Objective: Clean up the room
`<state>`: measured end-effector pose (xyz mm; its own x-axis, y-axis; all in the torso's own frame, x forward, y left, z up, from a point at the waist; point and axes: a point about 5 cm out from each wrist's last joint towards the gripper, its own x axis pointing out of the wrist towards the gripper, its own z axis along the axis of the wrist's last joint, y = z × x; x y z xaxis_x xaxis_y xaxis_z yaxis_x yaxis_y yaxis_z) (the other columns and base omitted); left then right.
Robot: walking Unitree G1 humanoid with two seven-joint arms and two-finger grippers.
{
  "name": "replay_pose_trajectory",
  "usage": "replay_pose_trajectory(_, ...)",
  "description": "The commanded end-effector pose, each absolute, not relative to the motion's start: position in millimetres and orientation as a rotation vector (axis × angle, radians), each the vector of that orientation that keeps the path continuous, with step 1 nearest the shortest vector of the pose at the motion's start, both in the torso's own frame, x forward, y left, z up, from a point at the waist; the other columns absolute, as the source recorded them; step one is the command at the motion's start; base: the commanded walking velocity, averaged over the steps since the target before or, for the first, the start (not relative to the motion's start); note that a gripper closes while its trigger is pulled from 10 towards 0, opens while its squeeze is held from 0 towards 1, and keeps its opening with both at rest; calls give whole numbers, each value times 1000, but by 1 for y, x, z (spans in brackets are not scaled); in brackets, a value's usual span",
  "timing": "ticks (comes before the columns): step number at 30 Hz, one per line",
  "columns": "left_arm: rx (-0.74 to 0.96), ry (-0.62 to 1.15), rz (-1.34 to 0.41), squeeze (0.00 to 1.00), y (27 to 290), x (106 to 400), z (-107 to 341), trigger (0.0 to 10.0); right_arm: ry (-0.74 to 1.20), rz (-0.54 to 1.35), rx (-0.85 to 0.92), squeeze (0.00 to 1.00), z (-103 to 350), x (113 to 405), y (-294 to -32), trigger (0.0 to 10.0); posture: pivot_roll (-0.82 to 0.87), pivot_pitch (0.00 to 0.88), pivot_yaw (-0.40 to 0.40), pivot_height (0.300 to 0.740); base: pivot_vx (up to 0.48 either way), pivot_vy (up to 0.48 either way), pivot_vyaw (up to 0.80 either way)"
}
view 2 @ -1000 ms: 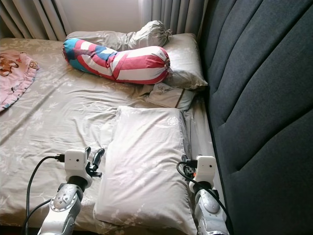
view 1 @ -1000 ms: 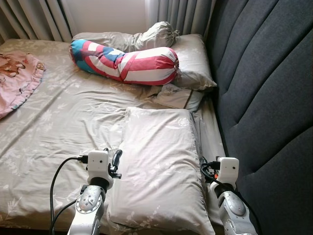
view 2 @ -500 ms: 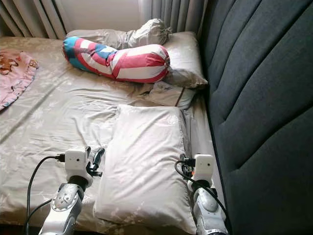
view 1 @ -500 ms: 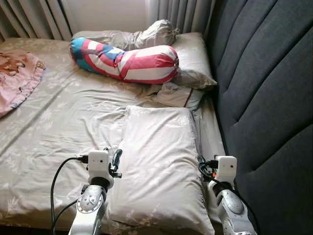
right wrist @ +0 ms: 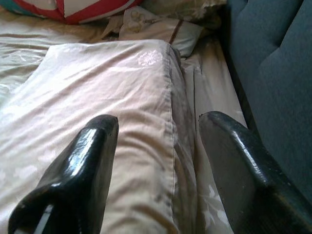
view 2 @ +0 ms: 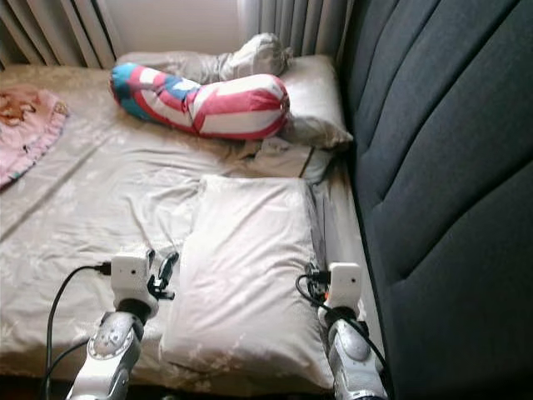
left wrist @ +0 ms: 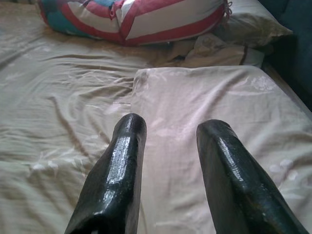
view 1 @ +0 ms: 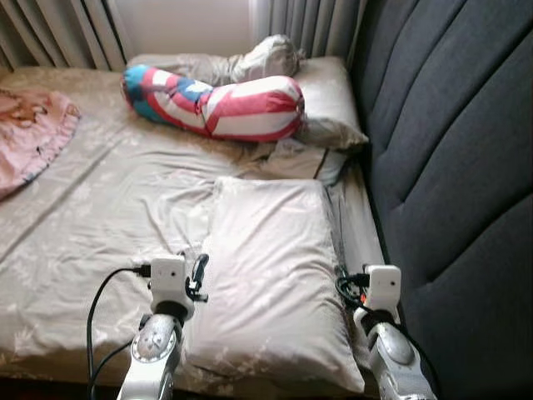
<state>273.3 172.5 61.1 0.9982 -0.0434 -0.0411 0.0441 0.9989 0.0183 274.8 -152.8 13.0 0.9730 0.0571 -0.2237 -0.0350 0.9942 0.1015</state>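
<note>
A long beige pillow (view 1: 275, 283) lies on the beige bed sheet (view 1: 108, 208), close to the bed's near edge. My left gripper (left wrist: 171, 126) is open, well above the sheet at the pillow's left edge, with nothing between its fingers. At the pillow's right edge, by the gap to the headboard, my right gripper (right wrist: 158, 122) is open and also holds nothing. A red, white and blue striped bolster (view 1: 216, 104) rests across the far part of the bed.
A dark grey padded headboard (view 1: 450, 167) runs along the right. More beige pillows (view 1: 329, 100) and a crumpled pillowcase (view 1: 300, 160) sit by the bolster. A pink blanket (view 1: 33, 137) lies at the far left. Curtains (view 1: 308, 21) hang behind the bed.
The view has shifted slightly and gone a little blurred. Both grippers stay open at the pillow's two sides, and the pillow lies as before.
</note>
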Motion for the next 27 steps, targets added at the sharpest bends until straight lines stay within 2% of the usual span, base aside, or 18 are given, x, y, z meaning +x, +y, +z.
replay_pose_trajectory(1,33,46,-46,0,172,273,59,10000,242,36,94,0,10,272,-155,10000,-124,80,-61,663,0,0,0)
replay_pose_trajectory(5,34,48,-45,0,172,273,59,10000,261,40,91,0,8,273,-154,10000,-124,80,-61,663,0,0,0)
replay_pose_trajectory(9,36,51,-44,0,172,273,59,10000,245,57,110,0,10,273,-151,10000,-124,80,-61,643,0,0,0)
replay_pose_trajectory(27,29,54,-50,0,172,275,59,10000,241,62,114,0,10,272,-150,10000,-123,82,-61,643,0,0,0)
